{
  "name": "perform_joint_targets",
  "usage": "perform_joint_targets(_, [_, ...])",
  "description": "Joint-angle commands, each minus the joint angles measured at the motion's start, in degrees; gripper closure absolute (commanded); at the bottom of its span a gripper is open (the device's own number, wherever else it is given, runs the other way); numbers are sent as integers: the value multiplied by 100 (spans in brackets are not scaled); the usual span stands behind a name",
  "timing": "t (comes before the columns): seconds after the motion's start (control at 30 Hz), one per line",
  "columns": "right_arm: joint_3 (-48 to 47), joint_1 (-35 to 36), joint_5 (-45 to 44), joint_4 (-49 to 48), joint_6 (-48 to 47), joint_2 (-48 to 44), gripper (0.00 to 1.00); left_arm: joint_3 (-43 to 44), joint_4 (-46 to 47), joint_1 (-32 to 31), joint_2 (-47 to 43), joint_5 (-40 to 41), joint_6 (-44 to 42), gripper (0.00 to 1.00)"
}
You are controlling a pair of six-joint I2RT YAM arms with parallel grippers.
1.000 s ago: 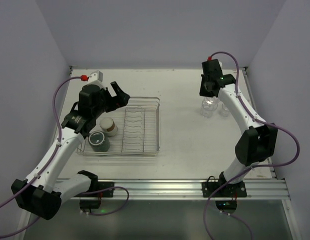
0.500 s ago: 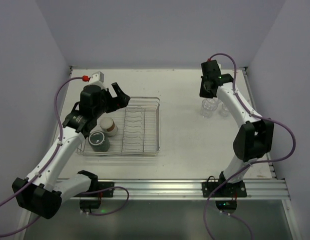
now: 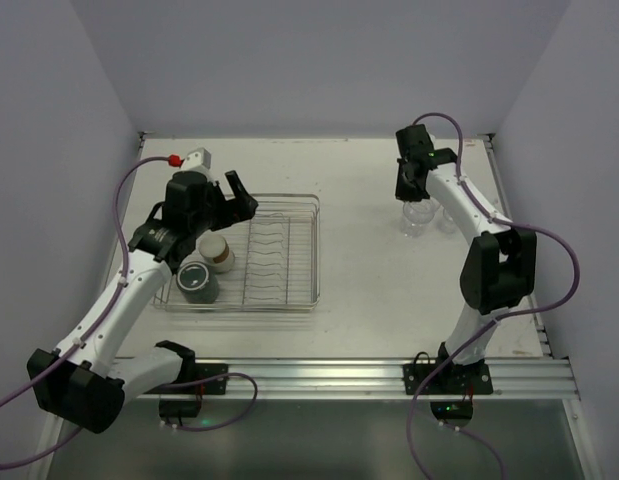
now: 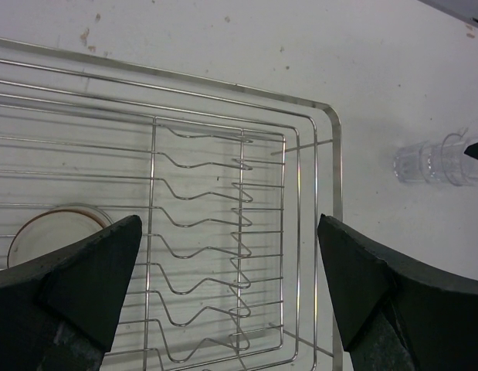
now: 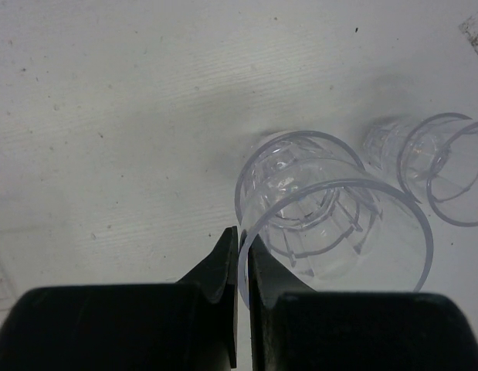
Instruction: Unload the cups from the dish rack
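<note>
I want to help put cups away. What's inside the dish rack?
A cream cup and a dark mug sit at the dish rack's left end. Elsewhere only bare wires show. The left arm hides its far left corner.

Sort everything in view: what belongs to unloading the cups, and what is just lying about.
Belongs to the job:
- dish rack
- cream cup and dark mug, both in the rack
- clear tumblers on the table
- left gripper and right gripper

Lying about:
- nothing loose, only purple cables and the mounting rail
</note>
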State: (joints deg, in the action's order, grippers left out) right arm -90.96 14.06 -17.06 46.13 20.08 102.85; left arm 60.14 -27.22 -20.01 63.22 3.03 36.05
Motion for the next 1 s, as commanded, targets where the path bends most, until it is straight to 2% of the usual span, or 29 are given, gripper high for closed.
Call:
perform_joint_targets(0.0, [-229, -35, -113, 54, -4, 25, 100, 191, -117, 6, -82, 198, -186, 0])
perform_joint_targets(0.23, [-212, -44, -131, 80, 5, 156, 98, 253, -353, 15, -38, 400, -257, 0])
perform_joint_targets(0.53, [-212, -53, -78, 142, 5, 227, 78, 648, -1337, 15, 260, 1401, -503, 0])
perform_joint_targets(0.63, [-229, -44, -87, 142, -4, 209, 69, 789, -1636, 15, 418, 1613, -564, 0])
perform_joint_targets(0.7, [-238, -53, -61, 168, 40, 104, 60, 815, -1786, 15, 445, 1701, -582, 0])
perform_joint_targets(0.8, [-203, -27, -78, 177, 58, -176, 52, 824, -1971, 32, 480, 1842, -582, 0])
perform_joint_targets(0.9, [-168, 52, 18, 239, 110, -580, 50, 798, -2085, 67, 437, 1833, -599, 0])
perform_joint_targets(0.97, [-115, 175, 114, 248, 102, -809, 50, 727, -2059, 120, 375, 1554, -775, 0])
